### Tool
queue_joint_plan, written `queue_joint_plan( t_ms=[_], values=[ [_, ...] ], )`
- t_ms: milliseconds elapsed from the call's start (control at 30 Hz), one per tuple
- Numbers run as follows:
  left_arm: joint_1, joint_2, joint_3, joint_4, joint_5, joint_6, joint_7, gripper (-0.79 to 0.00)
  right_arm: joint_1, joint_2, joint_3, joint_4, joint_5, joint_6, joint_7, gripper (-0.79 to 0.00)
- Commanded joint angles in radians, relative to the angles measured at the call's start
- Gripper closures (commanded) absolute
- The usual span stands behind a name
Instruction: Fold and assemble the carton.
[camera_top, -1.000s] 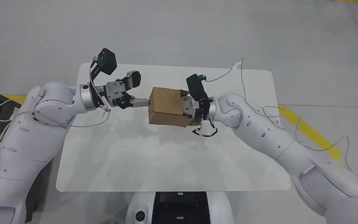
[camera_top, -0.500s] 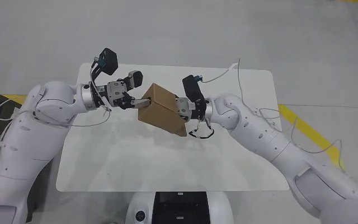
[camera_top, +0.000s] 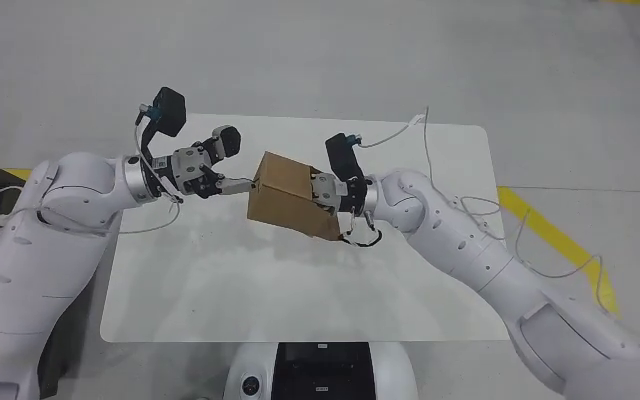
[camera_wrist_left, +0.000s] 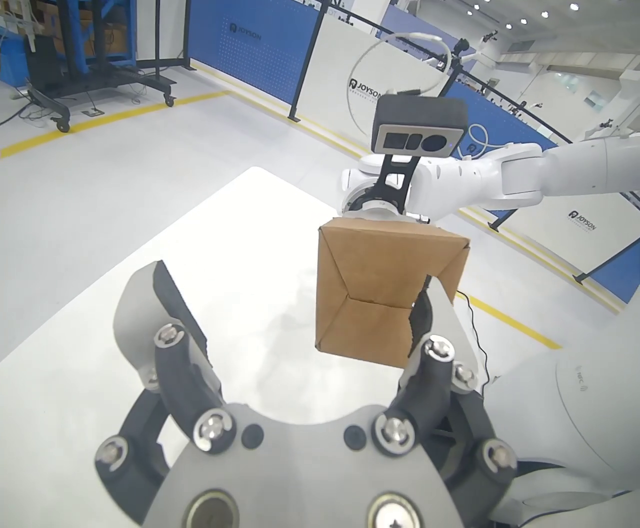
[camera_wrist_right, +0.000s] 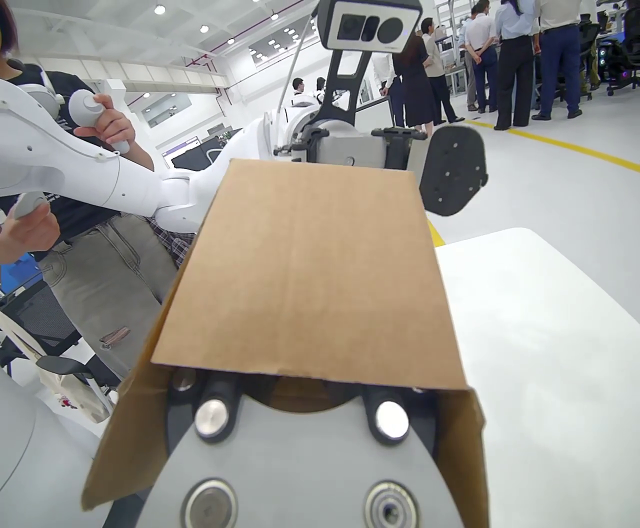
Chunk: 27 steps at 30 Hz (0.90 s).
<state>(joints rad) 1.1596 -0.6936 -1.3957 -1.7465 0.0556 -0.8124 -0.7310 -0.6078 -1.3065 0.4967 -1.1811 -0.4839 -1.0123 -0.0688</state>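
I see the carton (camera_top: 285, 192) tilted above the table (camera_top: 430, 280), left gripper (camera_top: 240, 160) open-jawed at its nine o'clock, right gripper (camera_top: 328, 188) buried at three, grip I cannot tell; a hard push could dislodge it

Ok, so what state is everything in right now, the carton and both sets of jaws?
Carton: squared up into a box, tilted, one end folded shut, the other end open.
Left jaws: open, one tip at the carton's folded end.
Right jaws: inside the carton's open end, covered by a panel; open or shut can't be told.
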Motion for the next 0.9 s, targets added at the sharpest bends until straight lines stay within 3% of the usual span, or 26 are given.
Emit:
queue_joint_plan(
  t_ms=[0, 367, 867],
  values=[
    [0.004, 0.002, 0.001, 0.002, -0.009, -0.015, -0.023, -0.785, -0.004, -0.003, 0.005, 0.0, -0.003, 0.0, 0.002, 0.0],
    [0.028, 0.018, -0.017, 0.013, -0.091, -0.149, -0.128, -0.785, -0.015, 0.002, 0.041, -0.003, -0.02, 0.0, 0.024, 0.0],
    [-0.073, 0.023, 0.128, 0.008, -0.069, -0.119, -0.158, -0.785, -0.005, 0.028, 0.065, -0.038, -0.094, 0.0, 0.087, 0.0]
  ],
)
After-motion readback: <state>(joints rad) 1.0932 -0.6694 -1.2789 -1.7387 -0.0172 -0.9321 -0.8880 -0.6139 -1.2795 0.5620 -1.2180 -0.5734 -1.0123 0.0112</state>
